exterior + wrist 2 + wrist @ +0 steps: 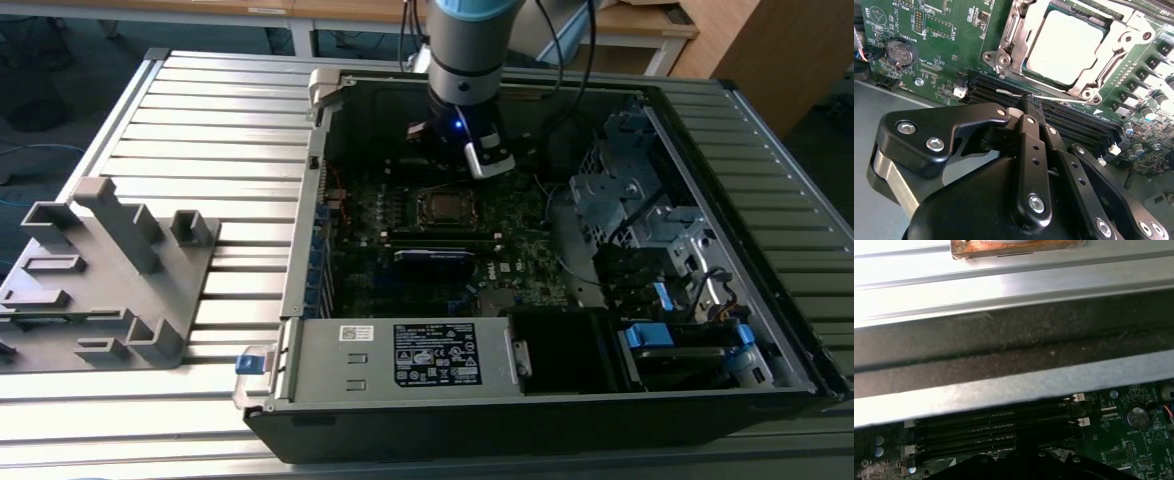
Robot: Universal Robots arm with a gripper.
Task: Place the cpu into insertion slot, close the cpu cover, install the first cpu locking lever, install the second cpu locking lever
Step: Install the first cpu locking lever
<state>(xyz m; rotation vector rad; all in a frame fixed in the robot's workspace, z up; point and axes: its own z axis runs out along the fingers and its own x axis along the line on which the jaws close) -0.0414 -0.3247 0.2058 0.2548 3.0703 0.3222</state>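
While the arm is reached down into the open computer case, the end effector is seen in the second wrist view just beside the socket, over the black memory slots, with its dark fingers drawn together at the tips and nothing visible between them, so it appears clenched and empty. A thin silver wire lever is lying at the fingertips, though contact cannot be judged. The cpu is seated in the insertion slot, its pale grey top showing through the window of the cpu cover, which is laid flat over it. Screws are seen at the corners of the socket frame. Off the end of the memory slots, a coin battery is mounted on the green motherboard. In the exterior view the socket is found on the motherboard directly below the end effector, and a blue-labelled module is set nearer the case's power supply. The case is laid on a ribbed metal desk, and a grey plastic fixture is placed on the desk at the exterior view's left of the case. In the first wrist view the memory slots are seen beside the case wall.
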